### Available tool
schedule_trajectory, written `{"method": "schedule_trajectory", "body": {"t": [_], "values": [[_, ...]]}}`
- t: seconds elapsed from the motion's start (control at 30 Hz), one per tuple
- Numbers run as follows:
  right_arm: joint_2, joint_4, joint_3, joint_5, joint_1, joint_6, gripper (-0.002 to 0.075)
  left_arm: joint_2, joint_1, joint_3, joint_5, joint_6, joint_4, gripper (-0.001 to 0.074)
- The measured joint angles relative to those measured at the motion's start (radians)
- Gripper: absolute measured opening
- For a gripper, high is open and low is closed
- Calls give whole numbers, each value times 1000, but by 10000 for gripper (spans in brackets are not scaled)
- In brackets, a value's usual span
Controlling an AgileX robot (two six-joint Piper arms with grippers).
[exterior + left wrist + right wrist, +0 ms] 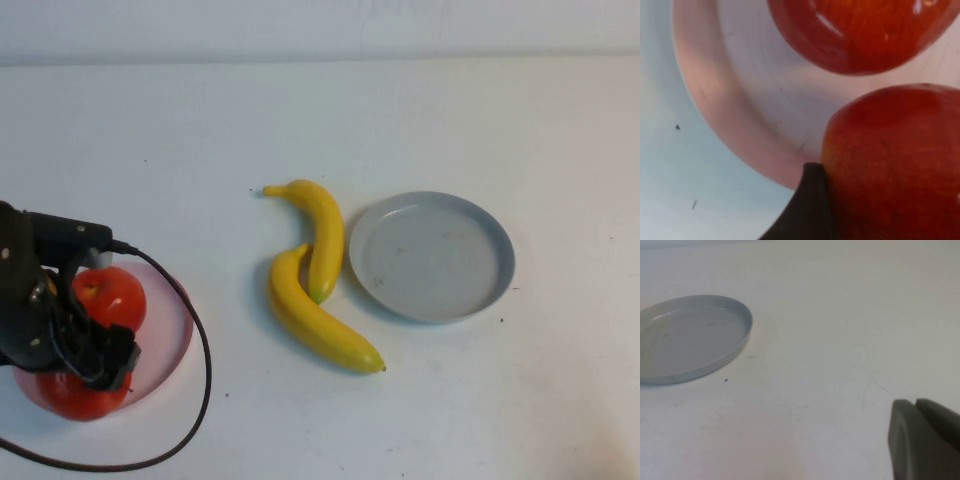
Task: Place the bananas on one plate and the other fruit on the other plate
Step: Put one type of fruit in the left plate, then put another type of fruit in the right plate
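Two red apples rest on the pale pink plate [168, 322] at the near left: one [112, 296] at its back, the other [72, 398] at its front edge. My left gripper [92, 368] stands over the front apple [890, 160], open, with one dark finger [810, 210] pressed to its side. The back apple [860, 30] lies just beyond on the pink plate [740, 100]. Two yellow bananas [325, 235] [315, 318] lie on the table mid-scene, touching, beside the empty grey-blue plate [432, 255]. My right gripper [916, 409] is shut and empty, low over bare table near the grey-blue plate [690, 337].
A black cable [195, 400] loops from the left arm across the table in front of the pink plate. The white tabletop runs back to a pale wall [320, 30].
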Motion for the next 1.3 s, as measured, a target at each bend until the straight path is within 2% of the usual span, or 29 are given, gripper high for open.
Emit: {"method": "schedule_trajectory", "body": {"t": [0.13, 0.33, 0.47, 0.73, 0.83, 0.87, 0.93, 0.97, 1.07, 1.1, 1.2, 1.3], "values": [[0, 0, 0, 0, 0, 0, -17, 21, 0, 0, -34, 31, 0, 605], [0, 0, 0, 0, 0, 0, -17, 6, 0, 0, -40, 7, -2, 664], [0, 0, 0, 0, 0, 0, -17, -68, 0, -20, -34, -43, -11, 666], [0, 0, 0, 0, 0, 0, -17, -156, 0, -49, 95, -65, -9, 666], [0, 0, 0, 0, 0, 0, -17, -258, 0, -49, 95, -65, -11, 650], [0, 0, 0, 0, 0, 0, -17, -299, 0, -49, 95, -65, -15, 620], [0, 0, 0, 0, 0, 0, -17, -377, 0, -49, 95, -65, -17, 511], [0, 0, 0, 0, 0, 0, -17, -413, 0, -49, 99, -65, -17, 401], [0, 0, 0, 0, 0, 0, -17, -503, 0, -49, 106, -58, -18, 139], [0, 0, 0, 0, 0, 0, -17, -534, 0, -47, 106, -57, -18, 92], [0, 0, 0, 0, 0, 0, -17, -633, 0, -9, 85, -53, -21, 31], [0, 0, 0, 0, 0, 0, -17, -740, 0, 59, 32, -55, -21, 13]]}}
